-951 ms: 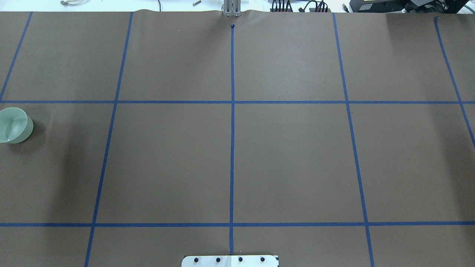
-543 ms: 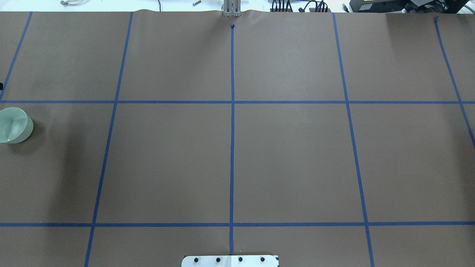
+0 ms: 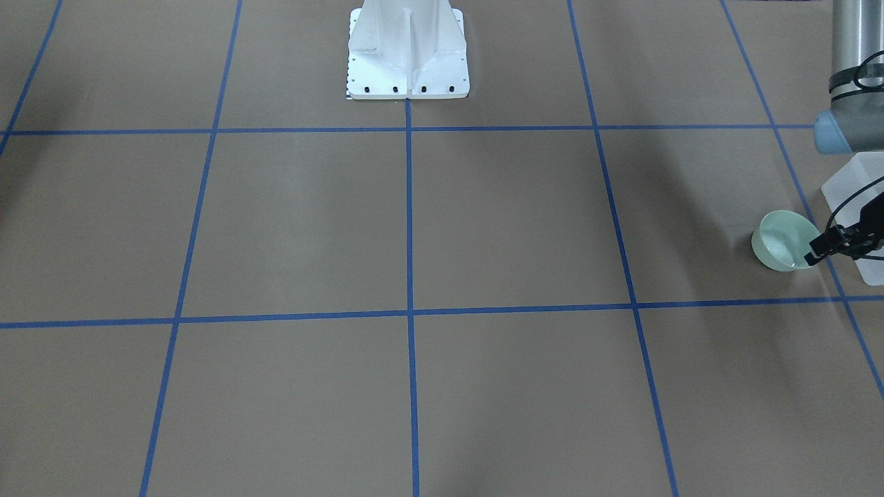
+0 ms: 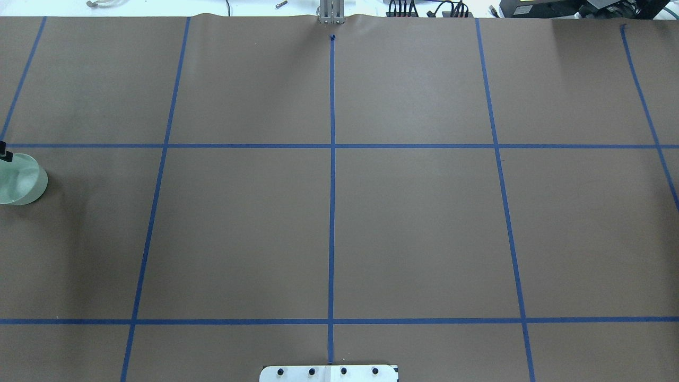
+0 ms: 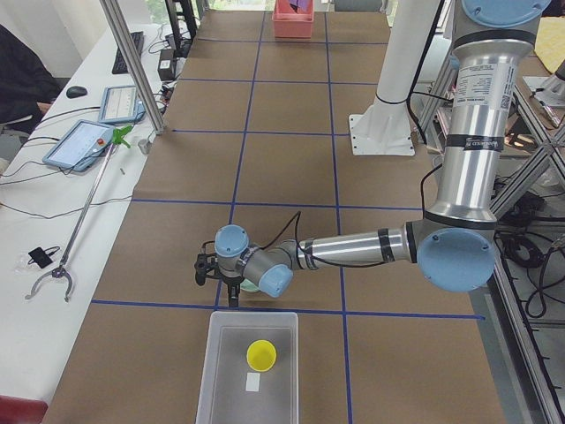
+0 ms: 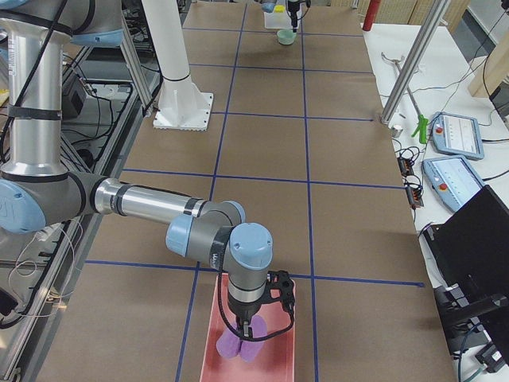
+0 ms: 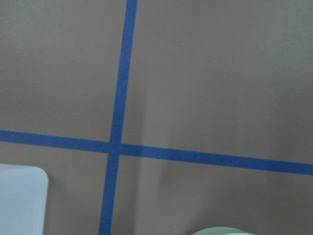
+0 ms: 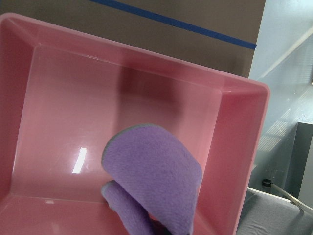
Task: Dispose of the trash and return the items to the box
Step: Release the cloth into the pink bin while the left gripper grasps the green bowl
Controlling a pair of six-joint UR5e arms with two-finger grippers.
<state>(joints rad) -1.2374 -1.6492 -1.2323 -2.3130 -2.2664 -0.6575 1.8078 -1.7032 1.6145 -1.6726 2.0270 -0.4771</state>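
The pale mint-green bowl (image 3: pixel 779 241) stands upright on the brown table next to the frosted white box (image 3: pixel 853 181). It also shows at the overhead view's left edge (image 4: pixel 24 183). My left gripper (image 3: pixel 818 250) hangs over the bowl's rim on the box side, and only its dark tip shows in the overhead view (image 4: pixel 4 154). It is open. The yellow cup (image 5: pixel 260 355) lies inside the box (image 5: pixel 221 375). My right gripper (image 6: pixel 253 325) is over a pink tray, and it is shut on a purple cloth.
My right gripper holds a purple cloth over the pink tray (image 6: pixel 280 318) at the table's right end. The white robot base (image 3: pixel 407 52) stands at mid-table on the robot's side. A reach tool and tablets lie on the operators' side table (image 5: pixel 84 141).
My left gripper's dark tip has come into the overhead view at the left edge and moved toward me, to the bowl's rim. The bowl has not moved.
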